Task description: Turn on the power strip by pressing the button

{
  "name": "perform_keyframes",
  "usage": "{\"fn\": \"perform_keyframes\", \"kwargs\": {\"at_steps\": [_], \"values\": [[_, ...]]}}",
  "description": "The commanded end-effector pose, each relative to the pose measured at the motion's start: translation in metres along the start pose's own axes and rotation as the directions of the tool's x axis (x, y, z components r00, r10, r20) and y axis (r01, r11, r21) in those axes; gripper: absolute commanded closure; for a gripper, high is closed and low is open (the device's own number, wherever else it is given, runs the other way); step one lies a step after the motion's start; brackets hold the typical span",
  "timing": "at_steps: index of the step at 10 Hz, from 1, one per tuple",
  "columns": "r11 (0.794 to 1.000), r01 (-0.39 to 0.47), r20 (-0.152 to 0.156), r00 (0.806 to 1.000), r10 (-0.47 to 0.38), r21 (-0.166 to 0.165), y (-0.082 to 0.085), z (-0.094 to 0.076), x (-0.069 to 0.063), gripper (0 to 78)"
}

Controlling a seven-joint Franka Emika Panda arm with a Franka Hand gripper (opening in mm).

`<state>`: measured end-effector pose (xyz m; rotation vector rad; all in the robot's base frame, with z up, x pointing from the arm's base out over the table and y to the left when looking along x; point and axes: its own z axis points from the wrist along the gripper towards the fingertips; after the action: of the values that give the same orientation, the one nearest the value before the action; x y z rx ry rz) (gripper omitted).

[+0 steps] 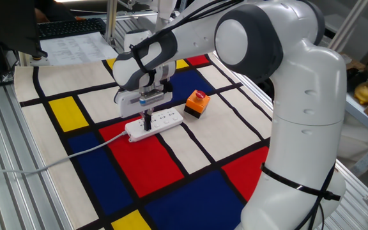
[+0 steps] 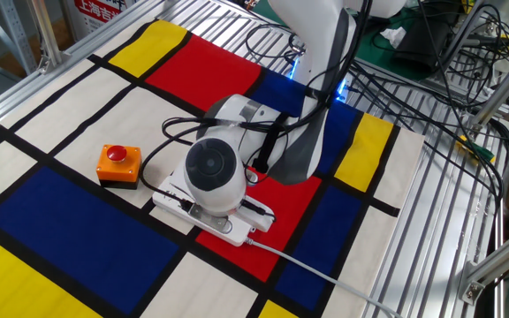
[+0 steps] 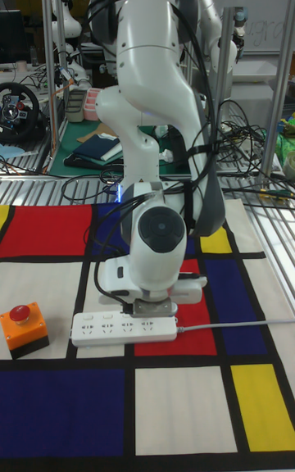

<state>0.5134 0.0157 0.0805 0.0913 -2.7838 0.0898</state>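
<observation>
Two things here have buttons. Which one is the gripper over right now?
The long white plastic power strip with the grey cord: the gripper is down on its corded half. The small orange box with the red mushroom button sits apart, beyond the strip's other end.

My one fixed view looks down from high up beside the arm's big base. My other fixed view looks down from the far side, toward the cables. My tall fixed view sits low, facing the arm. All three share the power strip (image 1: 155, 124) (image 2: 203, 215) (image 3: 124, 328).
</observation>
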Motion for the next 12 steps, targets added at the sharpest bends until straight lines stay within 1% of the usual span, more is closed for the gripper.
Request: {"fn": "perform_keyframes", "kwargs": {"at_steps": [1,2,4,6,7,9,12], "values": [[1.0,-0.006,-0.032,0.999,0.006,-0.001,0.0,0.005,-0.001,77.6],[1.0,-0.015,-0.063,0.998,0.015,-0.003,-0.001,0.012,-0.002,77.6],[1.0,-0.021,-0.086,0.996,0.021,-0.001,-0.002,0.022,-0.004,77.6],[1.0,-0.027,-0.09,0.996,0.027,0.004,-0.003,0.029,-0.004,77.6],[1.0,-0.03,-0.101,0.994,0.03,0.01,-0.004,0.03,-0.004,77.6],[1.0,-0.03,-0.104,0.994,0.031,0.01,-0.004,0.03,-0.004,77.6],[0.999,-0.037,-0.122,0.992,0.038,0.008,-0.002,0.027,-0.003,77.6]]}}
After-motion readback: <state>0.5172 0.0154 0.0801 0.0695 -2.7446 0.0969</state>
